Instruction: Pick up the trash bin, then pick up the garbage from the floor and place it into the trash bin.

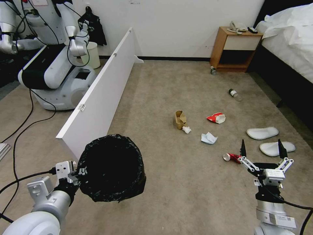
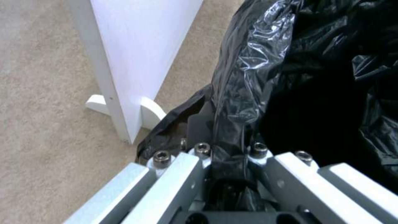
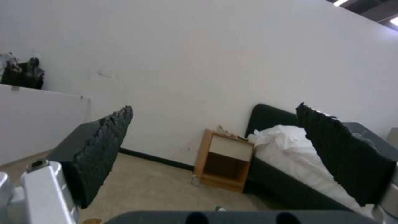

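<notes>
Left gripper [image 1: 75, 174] clamped on the bag-covered rim of the trash bin [image 1: 111, 167], holding it off the floor [image 1: 182, 192] just beside the near end of the white partition board [image 1: 101, 94]. Right gripper [image 1: 261, 150] spread wide, empty, raised with its fingers pointing up. Garbage lies beyond the bin: brown paper bag [image 1: 179, 119], white crumpled paper [image 1: 208, 138], red-white wrapper [image 1: 216, 117], crushed red can [image 1: 231, 157], two slippers [image 1: 262, 133], two bottles [image 1: 235, 94].
</notes>
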### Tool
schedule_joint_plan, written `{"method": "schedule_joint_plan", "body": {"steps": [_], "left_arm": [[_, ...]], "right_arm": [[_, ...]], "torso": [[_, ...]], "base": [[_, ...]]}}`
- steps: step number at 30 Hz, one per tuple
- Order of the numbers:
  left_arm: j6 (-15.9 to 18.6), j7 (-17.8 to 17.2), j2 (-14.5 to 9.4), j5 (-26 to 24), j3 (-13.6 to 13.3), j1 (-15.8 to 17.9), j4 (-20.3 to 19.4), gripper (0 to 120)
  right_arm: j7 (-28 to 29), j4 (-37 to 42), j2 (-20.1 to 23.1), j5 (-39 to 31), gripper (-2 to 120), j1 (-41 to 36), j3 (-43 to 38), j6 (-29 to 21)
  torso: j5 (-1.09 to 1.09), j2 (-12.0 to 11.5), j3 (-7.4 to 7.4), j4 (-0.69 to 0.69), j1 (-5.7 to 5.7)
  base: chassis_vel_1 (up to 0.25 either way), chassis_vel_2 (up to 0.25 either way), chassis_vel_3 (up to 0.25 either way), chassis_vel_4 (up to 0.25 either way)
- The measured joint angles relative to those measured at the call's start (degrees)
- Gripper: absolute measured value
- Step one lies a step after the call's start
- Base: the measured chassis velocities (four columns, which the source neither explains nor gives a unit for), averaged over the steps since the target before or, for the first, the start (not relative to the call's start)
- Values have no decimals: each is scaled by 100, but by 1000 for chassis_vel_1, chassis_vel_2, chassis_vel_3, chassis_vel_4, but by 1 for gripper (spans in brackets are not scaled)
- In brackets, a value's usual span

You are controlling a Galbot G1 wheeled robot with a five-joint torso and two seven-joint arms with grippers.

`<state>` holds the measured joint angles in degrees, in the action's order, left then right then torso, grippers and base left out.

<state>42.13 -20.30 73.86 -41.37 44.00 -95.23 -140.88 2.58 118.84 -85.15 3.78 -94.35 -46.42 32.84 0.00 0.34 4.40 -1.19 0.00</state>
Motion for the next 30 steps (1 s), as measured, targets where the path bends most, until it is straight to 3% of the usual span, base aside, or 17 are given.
{"method": "schedule_joint_plan", "body": {"steps": [13,22,30], "left_arm": [[0,0,16,2,-21,10,20,1],[0,0,19,-3,-24,13,51,1],[0,2,-16,-60,3,23,81,1]], "right_arm": [[-6,-10,5,-29,100,3,15,8],[-14,-11,3,-29,100,4,33,11],[-25,-26,-11,0,100,37,65,4]], "torso": [[-1,0,-1,0,0],[1,0,0,0,0],[-1,0,0,1,0]], "base": [[-47,-61,64,69],[-230,-203,217,221],[-302,-319,310,320]]}}
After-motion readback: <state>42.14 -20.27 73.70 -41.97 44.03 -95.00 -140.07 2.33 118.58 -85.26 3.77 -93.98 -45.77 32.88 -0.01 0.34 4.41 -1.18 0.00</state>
